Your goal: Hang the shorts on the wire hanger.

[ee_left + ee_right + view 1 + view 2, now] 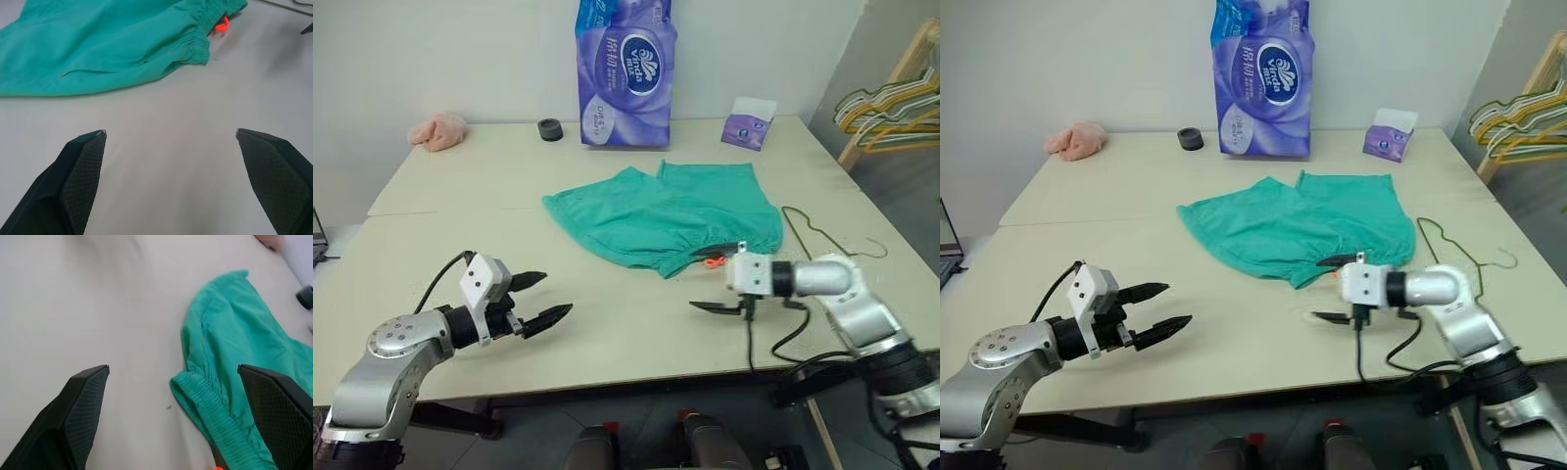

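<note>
The teal-green shorts [666,215] lie flat on the middle of the table, waistband toward me, with the orange drawstring [715,261] poking out at the near edge. To their right on the tabletop rests the thin dark wire hanger [815,231]. My right gripper [693,281] is open, pointing left, right at the waistband's near corner beside the drawstring; the shorts [234,347] lie between and beyond its fingers. My left gripper [558,293] hovers open over bare table, well to the near left of the shorts [107,44], nothing between its fingers.
At the table's back stand a purple tissue pack [625,69], a small purple tissue box [749,122], a black roll [549,129] and a pink cloth lump [438,130]. A bunch of coloured hangers [891,108] hangs on a wooden rack off the far right.
</note>
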